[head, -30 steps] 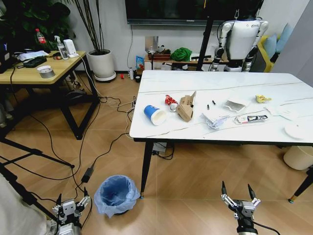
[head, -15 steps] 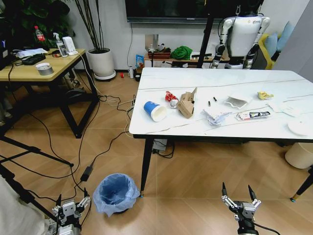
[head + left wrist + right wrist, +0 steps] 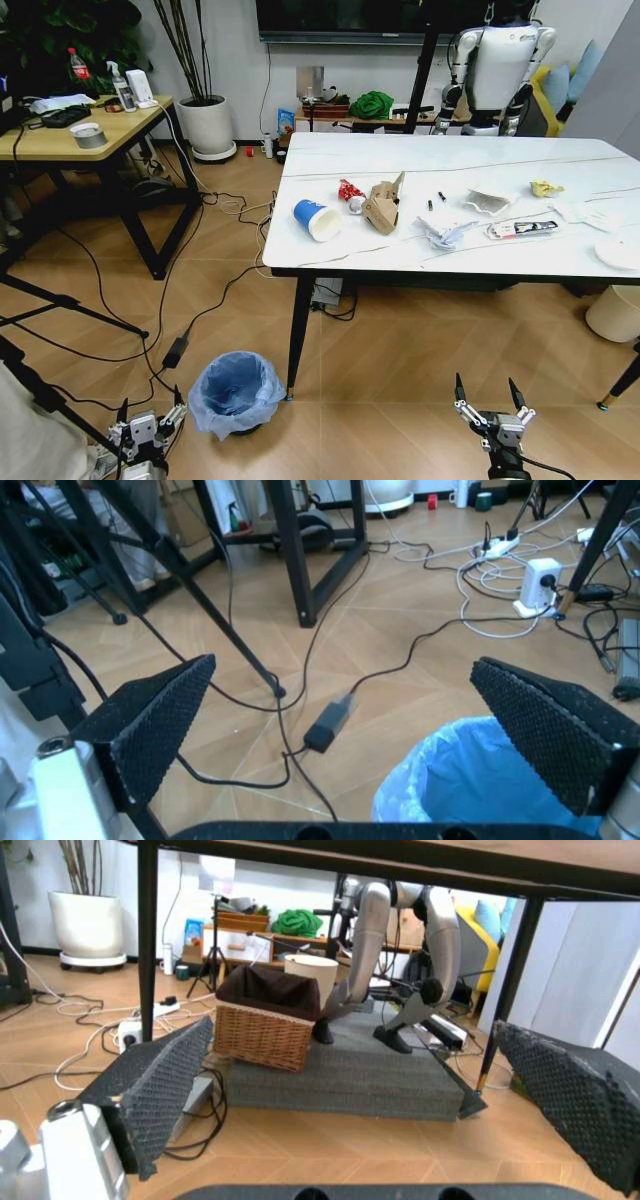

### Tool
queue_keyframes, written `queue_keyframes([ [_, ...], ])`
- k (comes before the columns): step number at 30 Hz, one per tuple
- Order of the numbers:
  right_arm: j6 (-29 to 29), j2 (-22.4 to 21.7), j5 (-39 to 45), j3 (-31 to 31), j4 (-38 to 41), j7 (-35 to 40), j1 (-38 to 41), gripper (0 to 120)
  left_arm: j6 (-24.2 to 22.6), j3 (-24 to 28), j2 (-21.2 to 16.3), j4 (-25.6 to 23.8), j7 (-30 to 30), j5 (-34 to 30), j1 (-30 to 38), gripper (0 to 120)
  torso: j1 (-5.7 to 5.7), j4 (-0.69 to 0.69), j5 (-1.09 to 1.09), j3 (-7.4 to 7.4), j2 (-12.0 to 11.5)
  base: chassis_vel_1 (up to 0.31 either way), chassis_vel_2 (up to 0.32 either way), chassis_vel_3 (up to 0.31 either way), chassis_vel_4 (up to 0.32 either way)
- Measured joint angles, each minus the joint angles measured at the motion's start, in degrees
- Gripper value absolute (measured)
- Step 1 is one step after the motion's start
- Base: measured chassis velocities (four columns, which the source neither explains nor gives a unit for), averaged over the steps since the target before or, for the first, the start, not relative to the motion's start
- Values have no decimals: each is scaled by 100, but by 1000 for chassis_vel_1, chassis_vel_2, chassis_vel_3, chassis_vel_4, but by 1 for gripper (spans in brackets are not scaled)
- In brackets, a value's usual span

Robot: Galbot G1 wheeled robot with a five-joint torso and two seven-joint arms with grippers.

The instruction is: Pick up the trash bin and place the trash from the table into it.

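Cables (image 3: 165,300) snake over the floor at nine o'clock of the trash bin (image 3: 236,392), which sits by the table (image 3: 400,262) leg. Left gripper (image 3: 146,417) hangs spread and empty just beside the bin; right gripper (image 3: 494,402) spread too, at five o'clock. One paper cup (image 3: 317,220), one brown carton (image 3: 381,209), a red wrapper (image 3: 349,190); white scraps further along, perhaps four.

Scene viewed from the head, high and forward-down, over the table (image 3: 450,250) and floor, left wrist view set low, close to the trash bin (image 3: 480,780), shared with the head view (image 3: 237,392), right wrist view aimed level beneath the table.
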State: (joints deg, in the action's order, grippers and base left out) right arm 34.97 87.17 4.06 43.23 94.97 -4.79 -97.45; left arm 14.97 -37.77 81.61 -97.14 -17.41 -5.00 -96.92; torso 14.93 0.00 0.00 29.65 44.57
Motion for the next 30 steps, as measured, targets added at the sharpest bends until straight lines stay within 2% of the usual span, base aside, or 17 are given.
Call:
queue_keyframes([
  [13, 85, 55, -29, 17, -9, -18, -95, 100, 16, 23, -2, -21, 13, 11, -63, 100, -167, 0, 0, -238, -405, 0, 0, 0, 0],
  [30, 83, 29, -43, -7, -49, -26, -56, 100, 19, 28, -9, 5, 32, 33, -42, 100, -316, 0, 0, -455, -772, 0, 0, 0, 0],
])
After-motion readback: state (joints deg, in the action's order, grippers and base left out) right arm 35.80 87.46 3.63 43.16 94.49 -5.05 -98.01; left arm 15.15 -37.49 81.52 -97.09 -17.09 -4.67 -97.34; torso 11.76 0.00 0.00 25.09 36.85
